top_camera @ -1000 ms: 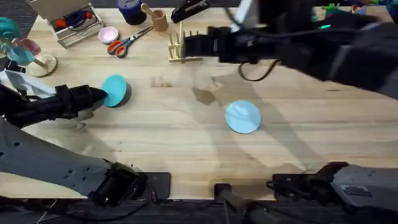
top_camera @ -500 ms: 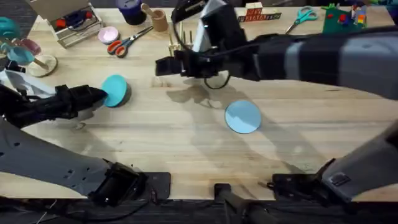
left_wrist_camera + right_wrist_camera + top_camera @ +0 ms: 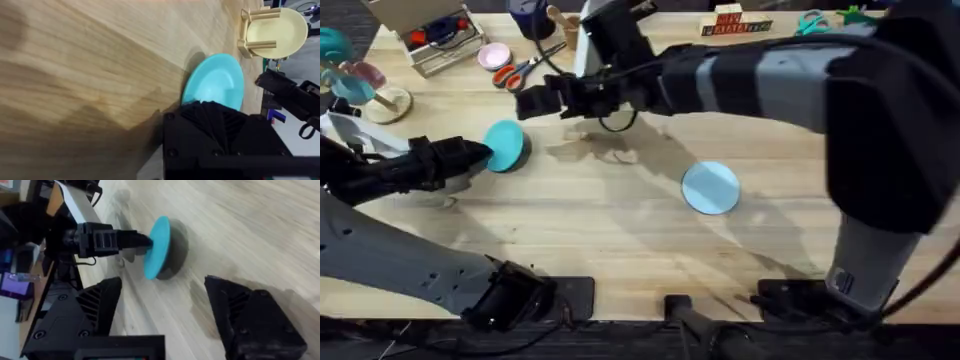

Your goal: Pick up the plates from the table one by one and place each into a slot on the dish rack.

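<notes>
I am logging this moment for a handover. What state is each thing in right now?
Teal plate: lifted on edge off the table, gripped by the left gripper.
Light blue plate: lying flat, untouched.
Left gripper: shut on the teal plate.
Right gripper: open, empty, above the table near the teal plate.
Scissors: lying closed.

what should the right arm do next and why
Probably keep its open right gripper moving toward the teal plate for a handover. The left gripper holds that plate tilted up off the table, and the right wrist view shows its fingers spread, facing the plate's edge but short of it.
</notes>
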Available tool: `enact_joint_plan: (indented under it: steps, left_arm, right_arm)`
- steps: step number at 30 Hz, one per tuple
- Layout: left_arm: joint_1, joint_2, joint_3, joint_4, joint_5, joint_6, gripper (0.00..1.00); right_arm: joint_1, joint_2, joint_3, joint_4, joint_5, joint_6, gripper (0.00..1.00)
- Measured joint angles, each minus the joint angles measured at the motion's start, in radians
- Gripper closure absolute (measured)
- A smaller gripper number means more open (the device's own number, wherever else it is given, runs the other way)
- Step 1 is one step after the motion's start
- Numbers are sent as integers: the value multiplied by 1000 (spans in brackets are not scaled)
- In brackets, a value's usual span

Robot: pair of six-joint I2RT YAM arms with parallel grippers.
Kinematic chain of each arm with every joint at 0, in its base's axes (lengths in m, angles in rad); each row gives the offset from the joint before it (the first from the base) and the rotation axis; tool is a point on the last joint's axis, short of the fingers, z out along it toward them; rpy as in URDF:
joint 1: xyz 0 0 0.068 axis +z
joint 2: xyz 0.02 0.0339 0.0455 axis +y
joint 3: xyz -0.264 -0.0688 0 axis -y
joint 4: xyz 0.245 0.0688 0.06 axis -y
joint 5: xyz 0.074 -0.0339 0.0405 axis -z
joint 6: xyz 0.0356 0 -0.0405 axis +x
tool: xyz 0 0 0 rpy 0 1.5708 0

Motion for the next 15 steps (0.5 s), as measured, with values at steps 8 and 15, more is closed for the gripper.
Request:
enact_joint_plan:
  steps: [8,15]
  left_arm:
    - [0,0,0,0,0,0,960]
    - [0,0,0,0,0,0,960]
  right_arm:
    - [57,104,116,0,-7,13,7]
    - [96,142,144,23,41,74,7]
